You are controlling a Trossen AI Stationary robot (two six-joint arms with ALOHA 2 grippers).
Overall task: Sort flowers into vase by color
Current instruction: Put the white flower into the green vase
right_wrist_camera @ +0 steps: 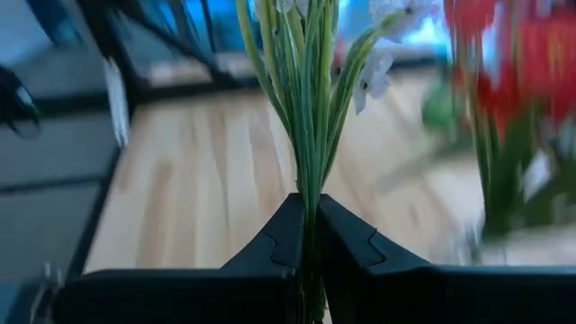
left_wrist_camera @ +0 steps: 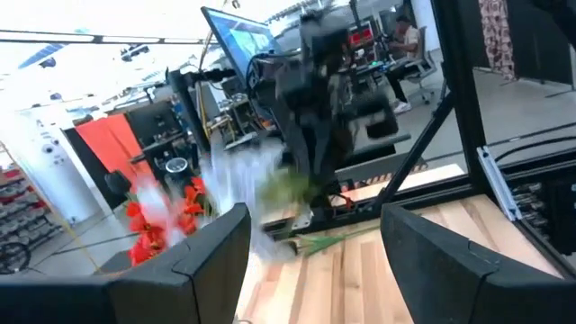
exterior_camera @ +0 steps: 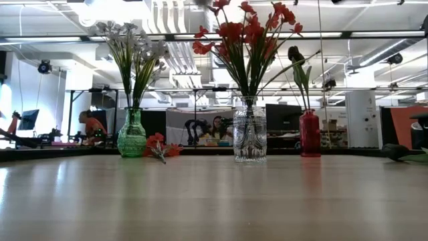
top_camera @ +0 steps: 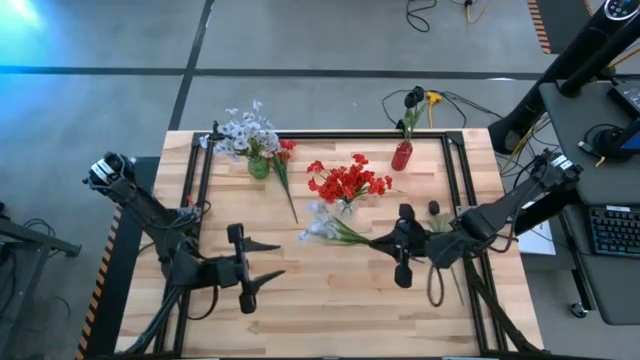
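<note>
Three vases stand toward the far side of the desk [top_camera: 330, 300]: a green vase [top_camera: 259, 166] holding a bunch of white-lavender flowers [top_camera: 243, 131], a clear glass vase [top_camera: 346, 207] full of red flowers [top_camera: 347, 181], and a slim red vase [top_camera: 402, 156] with one dark flower [top_camera: 414, 99]. A single loose red spray [top_camera: 285, 154] lies flat on the wood just beside the green vase.

The right end effector [top_camera: 378, 241] is clamped tight on the green stems of one pale white-lavender spray [top_camera: 322, 225], whose blossoms lie just in front of the clear vase. In the right wrist view its dark fingers [right_wrist_camera: 355, 243] are pinched together on the stems. The left end effector [top_camera: 276, 258] sits near the desk's front left with its fingers spread wide and nothing between them.

The desk is pale wood planks inside a black metal frame, on a grey concrete floor. At table height, a bright open workshop shows behind, with monitors and a few people seated at workstations. A keyboard [top_camera: 607, 230] sits on a dark side table to the right. I can read no writing or labels anywhere.
</note>
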